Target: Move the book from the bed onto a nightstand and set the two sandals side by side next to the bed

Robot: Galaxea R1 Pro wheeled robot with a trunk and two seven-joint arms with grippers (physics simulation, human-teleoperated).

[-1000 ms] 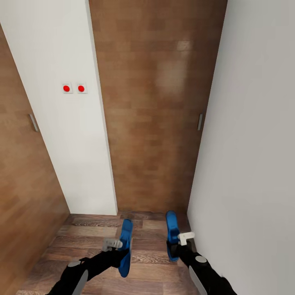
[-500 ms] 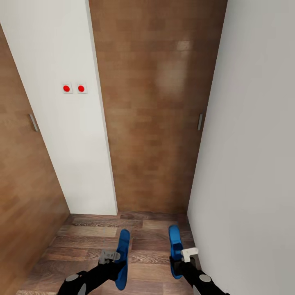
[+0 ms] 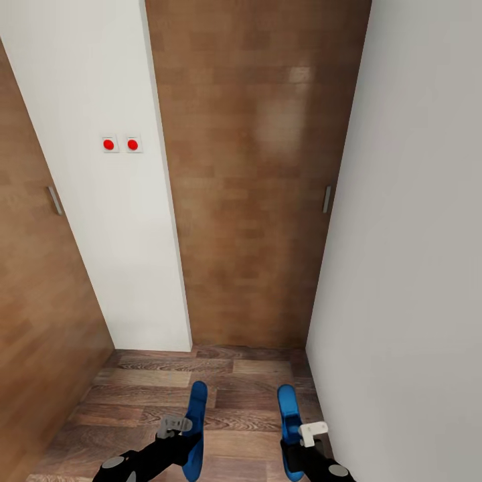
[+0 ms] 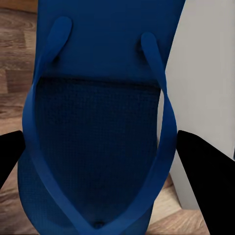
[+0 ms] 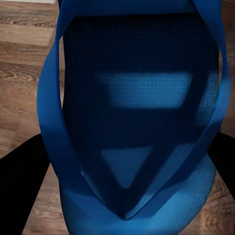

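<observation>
1. Both arms have drawn back toward the robot since 1.0 s ago: each tool and its sandal now sits lower in the head view, nearer the trunk. Walls, doors and switches are unchanged, so the camera has held its place.
2. Left tool (image 3: pixel 175 428): closed on the left blue sandal (image 3: pixel 195 428), which stands on edge and reaches forward beyond the tool. In the left wrist view the sandal's strap (image 4: pixel 164 147) and textured footbed (image 4: pixel 95 147) lie between the 2 dark fingers (image 4: pixel 205 176), which press at either side.
3. Right tool (image 3: pixel 304 435): closed on the right blue sandal (image 3: pixel 290 428), also on edge, pointing ahead. In the right wrist view its footbed (image 5: pixel 142 112) and straps sit between the dark fingers (image 5: pixel 22 191).
4. Both sandals: held side by side, apart, above the wood-plank floor (image 3: pixel 248 381).
5. Ahead of the tools: a brown wooden door (image 3: pixel 254 174) with a grey handle (image 3: pixel 327 199).
6. Beside the right tool: a white wall (image 3: pixel 415 268), near.
7. Ahead-left: a white panel (image 3: pixel 100 201) bearing 2 red switches (image 3: pixel 120 144), then a second wooden door (image 3: pixel 33 301).
</observation>
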